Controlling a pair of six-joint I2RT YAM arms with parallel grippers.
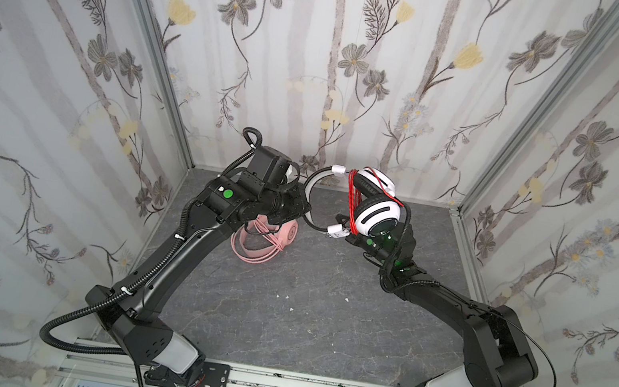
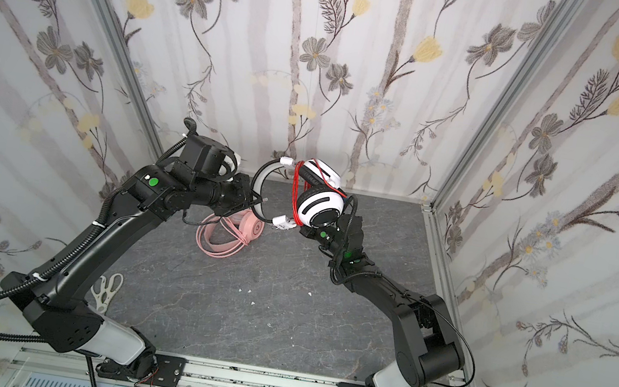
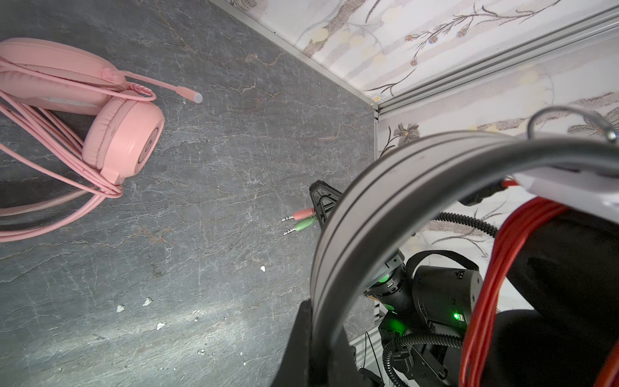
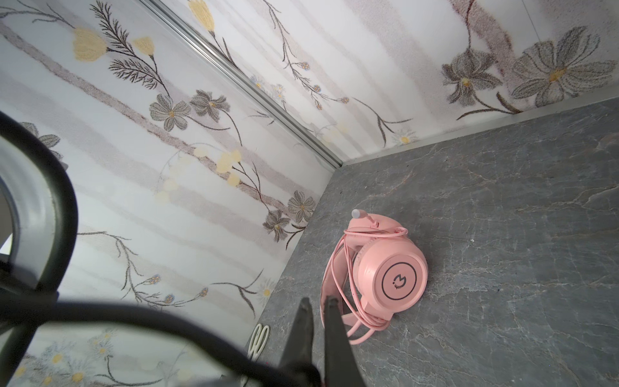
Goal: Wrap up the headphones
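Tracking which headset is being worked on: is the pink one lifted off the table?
No, in the right wrist view the pink headset lies on the grey table with nothing gripping it.

The left arm [image 1: 162, 264] and right arm [image 1: 461, 311] extend forward with bent elbows and converge. The fingers of the left gripper [image 1: 302, 207] are clamped on the headband [image 1: 312, 180] of the white-and-black headset [image 1: 376, 213]. The fingers of the right gripper [image 4: 316, 306] are pressed nearly together, near the left fingers without touching them.

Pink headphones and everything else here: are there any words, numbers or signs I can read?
No words or numbers can be read anywhere.
Pink headset earcup: black ring logo around a small squiggle, no letters.
White-and-black headset: no print visible.
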